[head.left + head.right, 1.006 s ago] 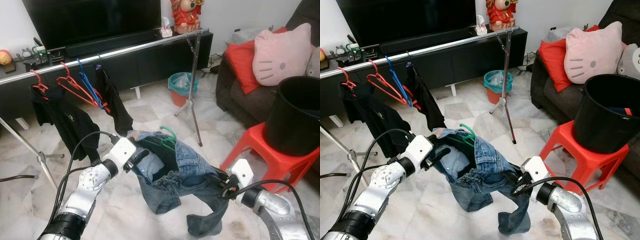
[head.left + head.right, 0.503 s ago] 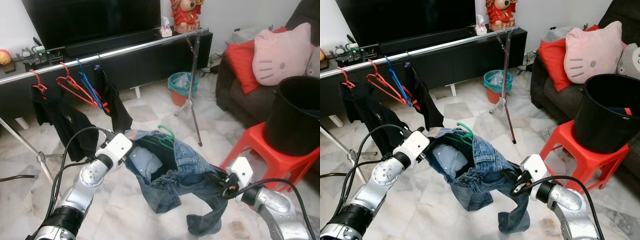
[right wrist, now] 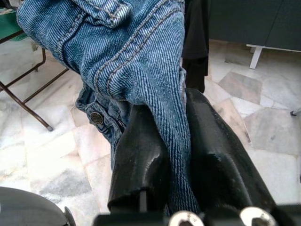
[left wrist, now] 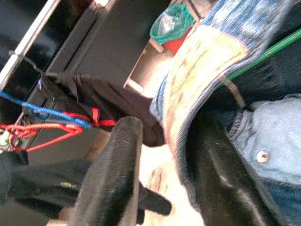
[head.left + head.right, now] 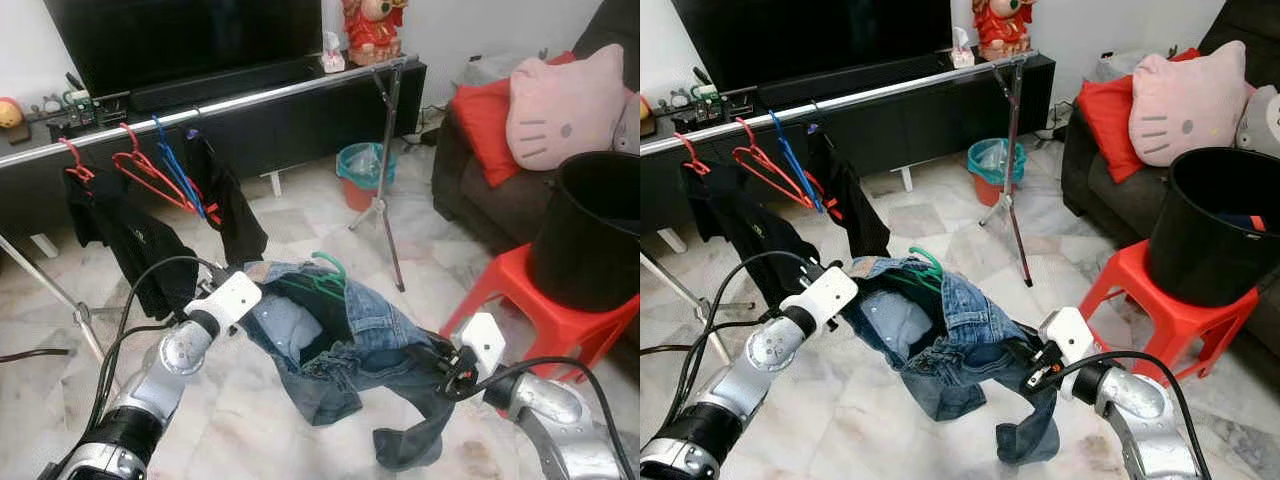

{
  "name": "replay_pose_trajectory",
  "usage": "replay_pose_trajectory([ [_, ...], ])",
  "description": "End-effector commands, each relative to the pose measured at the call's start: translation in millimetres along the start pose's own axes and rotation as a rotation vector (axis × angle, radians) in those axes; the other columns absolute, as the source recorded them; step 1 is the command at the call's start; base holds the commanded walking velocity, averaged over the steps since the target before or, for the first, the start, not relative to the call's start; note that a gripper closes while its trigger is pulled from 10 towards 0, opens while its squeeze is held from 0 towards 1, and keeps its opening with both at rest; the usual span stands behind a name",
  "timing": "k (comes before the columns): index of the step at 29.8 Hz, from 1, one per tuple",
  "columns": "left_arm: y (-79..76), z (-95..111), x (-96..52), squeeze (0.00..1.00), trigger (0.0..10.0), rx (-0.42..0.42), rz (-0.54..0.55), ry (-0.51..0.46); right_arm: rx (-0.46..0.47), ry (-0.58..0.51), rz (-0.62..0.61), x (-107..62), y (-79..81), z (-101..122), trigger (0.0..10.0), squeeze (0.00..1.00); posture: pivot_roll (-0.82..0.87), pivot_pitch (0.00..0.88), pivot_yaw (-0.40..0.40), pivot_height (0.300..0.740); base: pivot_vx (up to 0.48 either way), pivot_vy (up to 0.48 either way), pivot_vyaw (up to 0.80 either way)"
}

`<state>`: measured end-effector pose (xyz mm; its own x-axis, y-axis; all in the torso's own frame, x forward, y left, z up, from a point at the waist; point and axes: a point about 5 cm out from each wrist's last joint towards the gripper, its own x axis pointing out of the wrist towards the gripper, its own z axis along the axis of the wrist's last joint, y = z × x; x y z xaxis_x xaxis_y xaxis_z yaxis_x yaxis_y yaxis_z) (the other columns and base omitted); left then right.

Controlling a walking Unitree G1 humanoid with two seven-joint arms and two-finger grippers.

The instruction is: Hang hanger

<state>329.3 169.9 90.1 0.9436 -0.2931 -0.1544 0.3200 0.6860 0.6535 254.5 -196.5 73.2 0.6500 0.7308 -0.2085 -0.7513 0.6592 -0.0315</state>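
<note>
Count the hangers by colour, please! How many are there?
Red hangers: 2
Blue hanger: 1
Green hanger, in the jeans: 1
Total: 4, plus one hook over a black top whose colour I cannot tell.

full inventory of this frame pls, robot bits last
jeans: 1, blue denim, held up between both grippers above the floor
green hanger: 1, inside the jeans' waist, hook sticking up
rail: 1, silver, across the TV stand front
empty hangers: red and blue, on the rail
black garments: 2, hanging from the rail
TV: 1, black, on the stand
bin: 1, green-lined, by the stand
bucket: 1, black, on the red stool
cushions: pink cat, red, on the sofa
left gripper: jaws around the waistband
right gripper: jaws shut on denim
</note>
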Motion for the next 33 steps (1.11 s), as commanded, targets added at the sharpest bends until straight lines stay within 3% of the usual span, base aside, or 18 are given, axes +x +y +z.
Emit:
replay_pose_trajectory([
  [1, 7.4, -3.9, 0.4, 0.00, 0.0, 0.011, 0.029, 0.032, -0.064, -0.071, 0.025, 5.6, -0.7, 20.6, 10.0, 0.00, 0.05, 0.000, 0.067, 0.740, 0.000, 0.000, 0.00],
  [13, 16.7, -6.2, 1.0, 0.00, 0.0, -0.015, 0.074, 0.053, -0.067, -0.060, 0.048, 5.4, 1.6, 19.3, 10.0, 0.00, 0.05, 0.000, 0.067, 0.740, 0.000, 0.000, 0.00],
  [25, 39.2, -9.4, 3.1, 0.00, 0.0, -0.013, 0.243, 0.105, -0.060, -0.002, 0.146, 1.1, 11.9, 12.5, 10.0, 0.00, 0.05, 0.000, 0.070, 0.740, 0.000, 0.000, 0.00],
  [29, 39.2, -9.4, 3.1, 0.00, 0.0, -0.013, 0.243, 0.105, -0.060, -0.002, 0.146, 1.1, 11.9, 12.5, 10.0, 0.00, 0.05, 0.000, 0.070, 0.740, 0.000, 0.000, 0.00],
  [31, 49.4, -11.3, 1.8, 0.00, 0.0, -0.017, 0.308, 0.125, -0.052, 0.039, 0.191, -2.9, 16.6, 6.4, 10.0, 0.00, 0.05, 0.000, 0.068, 0.740, 0.000, 0.000, 0.00],
  [33, 48.7, -12.3, 2.0, 0.00, 0.0, -0.023, 0.301, 0.133, -0.044, 0.024, 0.188, -2.9, 16.4, 7.9, 10.0, 0.00, 0.05, 0.000, 0.070, 0.740, 0.000, 0.000, 0.00],
])
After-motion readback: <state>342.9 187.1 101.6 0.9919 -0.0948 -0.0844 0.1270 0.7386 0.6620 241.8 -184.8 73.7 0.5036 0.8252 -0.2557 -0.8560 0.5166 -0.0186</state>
